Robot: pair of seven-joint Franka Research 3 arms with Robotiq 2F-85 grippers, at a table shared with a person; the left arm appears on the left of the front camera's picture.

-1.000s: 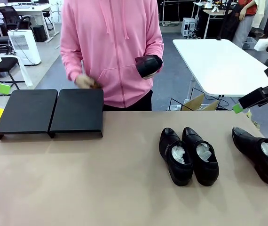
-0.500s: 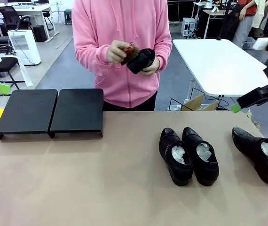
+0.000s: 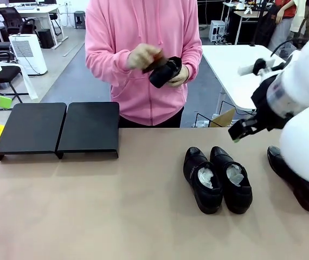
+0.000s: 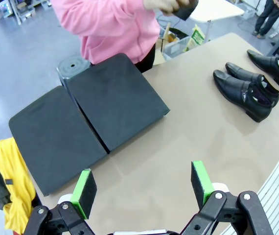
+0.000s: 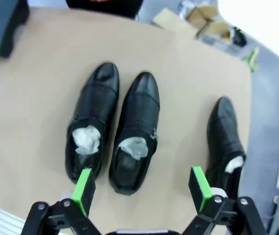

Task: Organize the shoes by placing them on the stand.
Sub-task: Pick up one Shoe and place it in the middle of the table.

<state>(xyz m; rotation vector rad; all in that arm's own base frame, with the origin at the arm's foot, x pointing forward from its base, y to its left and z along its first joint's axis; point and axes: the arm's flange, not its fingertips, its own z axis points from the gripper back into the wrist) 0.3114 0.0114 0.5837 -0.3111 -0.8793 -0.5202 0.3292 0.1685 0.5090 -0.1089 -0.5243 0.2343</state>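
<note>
The right gripper point(image 5: 141, 185) hangs in the air above the tan table point(image 5: 27, 98), its jaws spread wide and holding nothing. In its wrist view, a pair of shoes point(image 5: 138, 117) lies on the table directly below. The two are side by side and touching, with toes pointing away and white paper stuffed in each. A third shoe point(image 5: 225, 137) lies apart from the pair, just past one green finger.

The left gripper point(image 4: 143, 185) is likewise spread open and empty, hanging above bare table. The stand point(image 4: 115, 98), two flat black platforms set edge to edge, sits near it, just ahead of its fingers. The shoes lie well apart from it, across the table.

At the far side, a person point(image 3: 143, 32) in a pink hoodie holds a fourth shoe point(image 3: 166, 71) in one hand and brushes it with the other at chest height, well clear of both grippers.
</note>
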